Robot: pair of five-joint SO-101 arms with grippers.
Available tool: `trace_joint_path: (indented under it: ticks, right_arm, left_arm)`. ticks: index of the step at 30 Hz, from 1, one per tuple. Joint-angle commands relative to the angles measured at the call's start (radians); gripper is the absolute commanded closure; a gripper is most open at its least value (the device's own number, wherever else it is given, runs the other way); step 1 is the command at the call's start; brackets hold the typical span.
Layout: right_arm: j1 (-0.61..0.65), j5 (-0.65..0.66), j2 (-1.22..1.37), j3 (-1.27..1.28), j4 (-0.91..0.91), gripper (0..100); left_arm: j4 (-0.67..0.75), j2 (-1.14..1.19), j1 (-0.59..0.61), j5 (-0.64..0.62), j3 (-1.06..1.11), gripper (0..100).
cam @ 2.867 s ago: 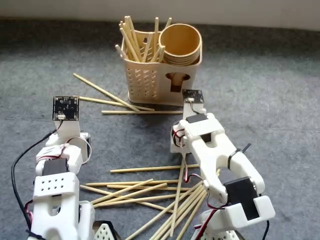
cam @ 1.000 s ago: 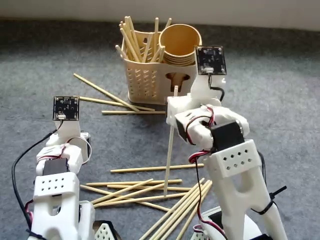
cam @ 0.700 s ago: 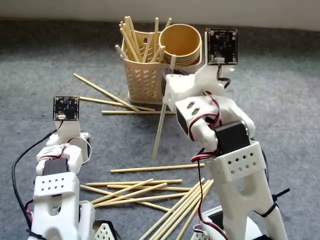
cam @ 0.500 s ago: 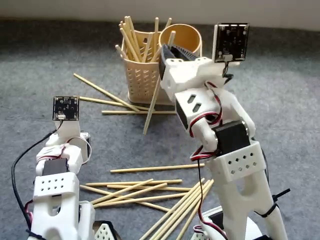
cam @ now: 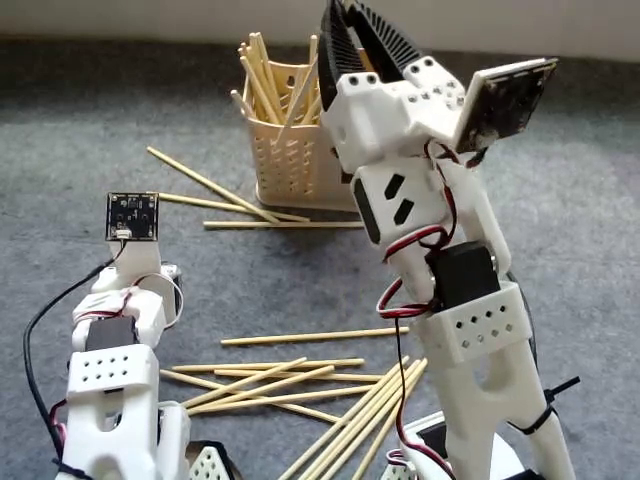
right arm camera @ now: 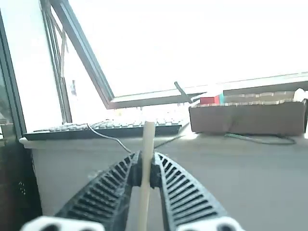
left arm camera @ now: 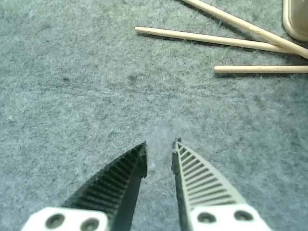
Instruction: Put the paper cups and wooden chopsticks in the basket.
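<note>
Wooden chopstick (right arm camera: 144, 192), pinched tight in the right claw (right arm camera: 146, 155) above the cream perforated basket (cam: 290, 165), may jam against sticks (cam: 262, 70) standing inside.

the chopstick (right arm camera: 148, 139) in my right gripper (right arm camera: 146, 162) is pale bare wood, matt and smooth. both jaws on it are dark ribbed plastic. my left gripper (left arm camera: 160, 144) has one black jaw and one pale one, both ribbed matt plastic. the basket (cam: 290, 165) is cream plastic, smooth with a slight sheen. the table cover (cam: 560, 200) is grey, fuzzy, felt-like cloth.
</note>
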State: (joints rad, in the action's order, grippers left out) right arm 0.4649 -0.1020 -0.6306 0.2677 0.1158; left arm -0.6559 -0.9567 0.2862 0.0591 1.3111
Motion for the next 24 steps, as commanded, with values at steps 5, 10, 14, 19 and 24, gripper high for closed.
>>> trace_joint_path:
  ticks: [5,10,14,19,24]
  right_arm:
    - [-0.022,0.038,0.059,0.015,-0.203,99.3]
    - [-0.079,0.038,0.156,0.015,-0.318,99.3]
    - [-0.09,0.038,0.203,0.018,-0.329,99.3]
    - [-0.09,0.038,0.239,0.021,-0.329,99.3]
    - [-0.09,0.038,0.274,0.039,-0.325,99.3]
  left_arm:
    - [0.021,-0.018,0.012,0.005,-0.004,90]
    - [0.021,-0.018,0.012,0.005,-0.004,90]
    - [0.021,-0.018,0.012,0.005,-0.004,90]
    - [0.021,-0.018,0.012,0.005,-0.004,90]
    - [0.021,-0.018,0.013,0.005,-0.004,90]
